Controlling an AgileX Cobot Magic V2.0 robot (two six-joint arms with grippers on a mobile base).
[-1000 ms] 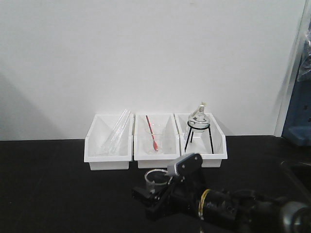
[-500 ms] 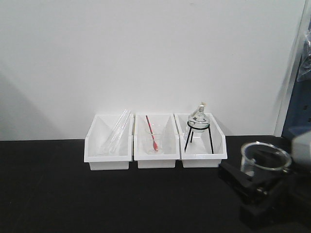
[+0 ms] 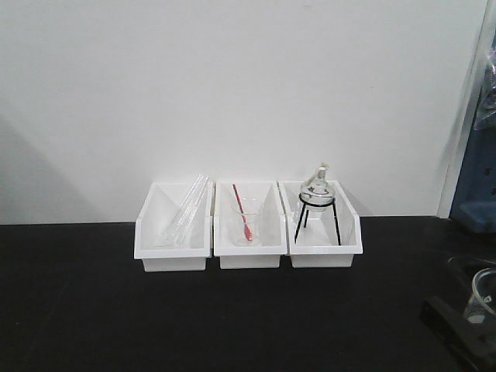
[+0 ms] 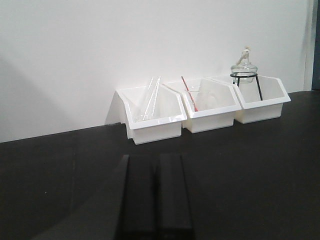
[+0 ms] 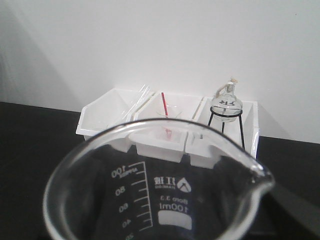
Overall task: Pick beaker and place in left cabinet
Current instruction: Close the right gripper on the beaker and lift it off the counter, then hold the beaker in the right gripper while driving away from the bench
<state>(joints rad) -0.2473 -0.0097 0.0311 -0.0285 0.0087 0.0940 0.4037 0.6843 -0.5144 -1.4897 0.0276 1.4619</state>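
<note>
Pinched the beaker [image 3: 485, 297] in the right hand [image 3: 467, 328] over the desk [image 3: 116, 310], with left hand [image 4: 156, 200] pressed together.

I see a black worktop [image 3: 93, 310] under a plain white wall [image 3: 232, 93]. The three bins [image 3: 249, 258] are white. A red rod [image 3: 244, 215] shows against clear glass; the tripod [image 5: 241, 131] is black. My beaker [image 5: 165, 200] is clear with white printed scale marks and lettering.

The black tabletop [image 3: 93, 310] lies open from 6 round to 10 o'clock. Three white bins [image 3: 248, 256] line the wall [image 3: 232, 93] at 12 o'clock, barring that edge. At 4 o'clock, the right gripper [image 3: 473, 332] clasping the beaker [image 3: 484, 298] fills the corner.
</note>
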